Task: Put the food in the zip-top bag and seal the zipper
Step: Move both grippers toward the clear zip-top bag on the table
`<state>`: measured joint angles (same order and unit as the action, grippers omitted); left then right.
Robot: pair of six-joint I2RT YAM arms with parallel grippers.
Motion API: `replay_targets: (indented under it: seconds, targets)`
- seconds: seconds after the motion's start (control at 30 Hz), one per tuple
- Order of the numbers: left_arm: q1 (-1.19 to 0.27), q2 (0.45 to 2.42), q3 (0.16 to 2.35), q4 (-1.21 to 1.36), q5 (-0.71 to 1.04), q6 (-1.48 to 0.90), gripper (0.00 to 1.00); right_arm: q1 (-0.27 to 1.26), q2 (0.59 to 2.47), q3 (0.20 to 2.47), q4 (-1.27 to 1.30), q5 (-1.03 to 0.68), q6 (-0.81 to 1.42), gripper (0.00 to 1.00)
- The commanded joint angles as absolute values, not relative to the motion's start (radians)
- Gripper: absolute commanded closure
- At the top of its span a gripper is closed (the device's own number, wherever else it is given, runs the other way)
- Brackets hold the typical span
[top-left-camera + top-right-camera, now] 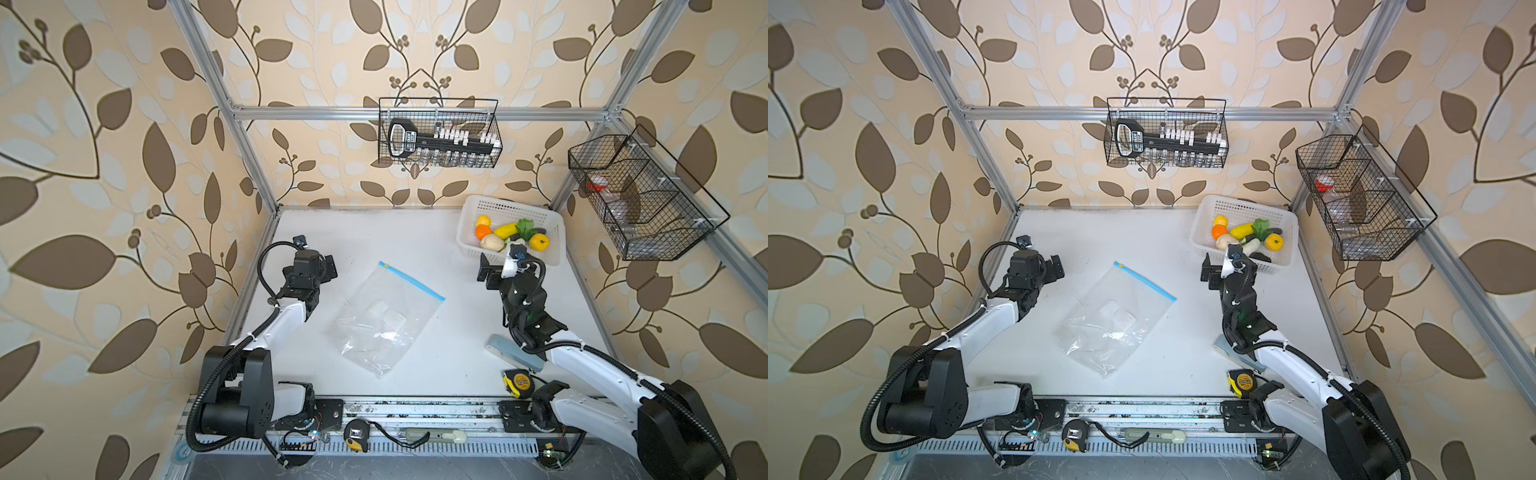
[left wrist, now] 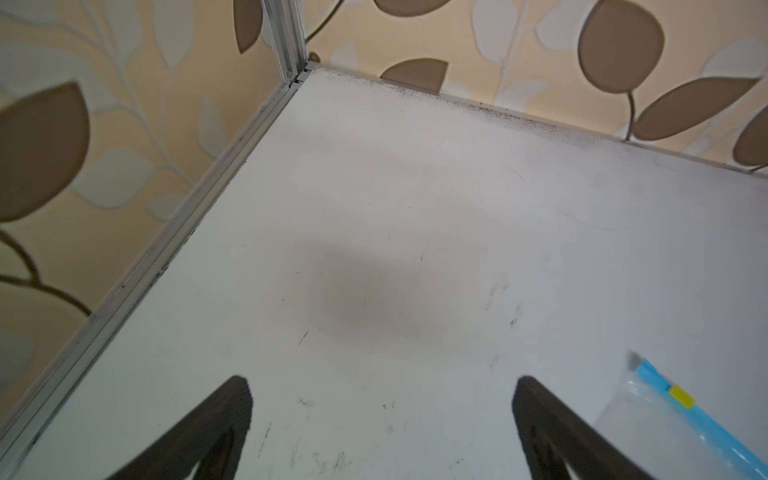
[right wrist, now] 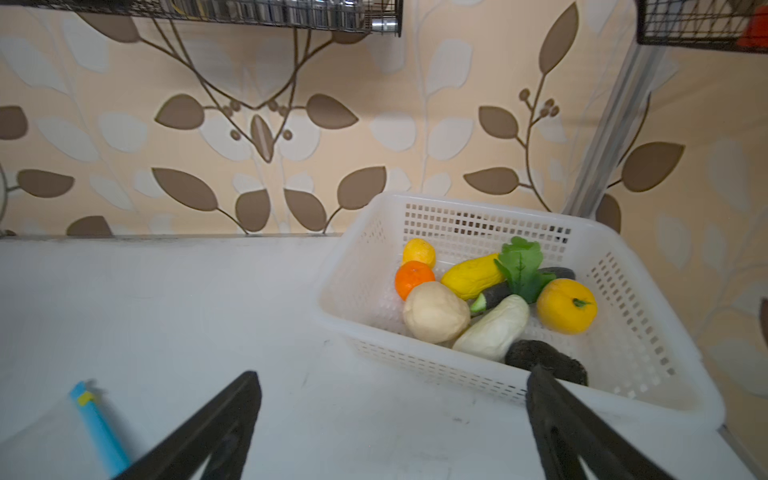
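White tabletop, both arms empty: the right gripper, jaws spread wide, faces the small toy fruits and vegetables piled in the white perforated plastic basket just ahead, clearly nearer than the equally splayed left gripper, with the clear crinkly zip-top bag flat between them.

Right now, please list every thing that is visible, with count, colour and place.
zip-top bag: 1, clear, flat at table centre.
zipper: 1, light blue, bag's far edge, yellow slider.
food: about nine, orange, yellow, beige, whitish, green, dark, inside basket.
basket: 1, white, far right corner.
tape measures: 2, yellow-black, table front right; front rail.
case: 1, blue-grey, under right arm.
wire baskets: 2, black, back wall; right wall.
table: 1, white.
left end effector: black, open, left of bag.
right end effector: black, open, before basket.
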<state>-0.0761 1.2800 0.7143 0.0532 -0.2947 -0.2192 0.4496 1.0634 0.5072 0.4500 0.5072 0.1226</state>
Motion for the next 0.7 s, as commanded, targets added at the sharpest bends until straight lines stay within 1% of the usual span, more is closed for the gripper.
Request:
replay_targets:
  seconds: [0.0,0.1,0.2,0.37,0.67]
  targets:
    - [-0.156,1.278,0.817,-0.204,-0.380,-0.354,0.01,0.533,1.085,0.529,0.204,0.443,0.252,0.00]
    - [-0.207,1.268,0.866,-0.340,-0.352,-0.437,0.01,0.605,1.129,0.544,0.153,0.342,0.294,0.00]
    - [-0.239,1.232,0.870,-0.452,-0.313,-0.532,0.01,0.658,1.195,0.574,0.109,0.260,0.304,0.01]
    - [-0.258,1.155,0.838,-0.593,-0.213,-0.658,0.01,0.668,1.265,0.603,0.127,0.154,0.324,0.02]
    - [-0.258,1.037,0.814,-0.821,-0.128,-0.773,0.01,0.666,1.412,0.704,0.136,0.073,0.333,0.02]
